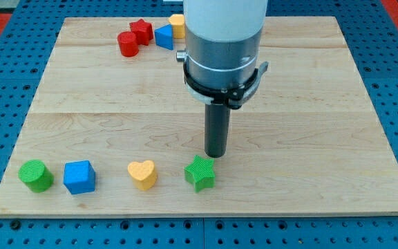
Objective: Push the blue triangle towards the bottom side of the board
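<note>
The blue triangle (164,36) lies near the view's top, left of centre, between a red star (141,30) and a yellow block (177,25) partly hidden by the arm. A red cylinder (128,43) sits just left of the star. My tip (216,154) rests on the board (309,138) far below the triangle, just above and right of a green star (200,173). The arm's wide grey body (223,48) covers the board's top middle.
Along the view's bottom left stand a green cylinder (35,175), a blue cube (79,177) and a yellow heart (142,174). The wooden board lies on a blue perforated table (5,83).
</note>
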Robot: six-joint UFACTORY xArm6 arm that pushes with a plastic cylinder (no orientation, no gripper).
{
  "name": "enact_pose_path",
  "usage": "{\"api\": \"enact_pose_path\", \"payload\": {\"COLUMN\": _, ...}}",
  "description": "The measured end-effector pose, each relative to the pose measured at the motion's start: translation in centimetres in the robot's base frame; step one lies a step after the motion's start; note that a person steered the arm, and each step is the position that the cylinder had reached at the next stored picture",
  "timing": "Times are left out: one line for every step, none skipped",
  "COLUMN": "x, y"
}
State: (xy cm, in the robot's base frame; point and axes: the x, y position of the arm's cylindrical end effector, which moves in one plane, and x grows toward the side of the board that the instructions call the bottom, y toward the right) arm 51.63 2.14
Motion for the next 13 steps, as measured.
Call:
{"api": "enact_pose_path", "payload": {"x": -3.7, "y": 2.0}}
{"api": "enact_pose_path", "payload": {"x": -11.9, "y": 4.0}}
{"api": "enact_pose_path", "payload": {"x": -22.2, "y": 6.2}}
{"api": "enact_pose_path", "payload": {"x": -30.3, "y": 6.0}}
{"api": "enact_pose_path", "payload": {"x": -32.3, "y": 3.9}}
{"api": "enact_pose_path", "payload": {"x": -32.3, "y": -3.2}}
{"api": "enact_pose_path", "payload": {"x": -32.1, "y": -9.1}}
{"api": "enact_pose_path", "payload": {"x": -30.9, "y": -8.6}}
{"api": "enact_pose_path", "payload": {"x": -28.0, "y": -9.2}}
{"api": "enact_pose_path", "payload": {"x": -23.4, "y": -9.9}}
{"api": "enact_pose_path", "payload": {"x": -19.4, "y": -9.9}}
{"api": "enact_pose_path", "payload": {"x": -19.3, "y": -10.3}}
{"api": "enact_pose_path", "payload": {"x": -22.6, "y": -8.7}}
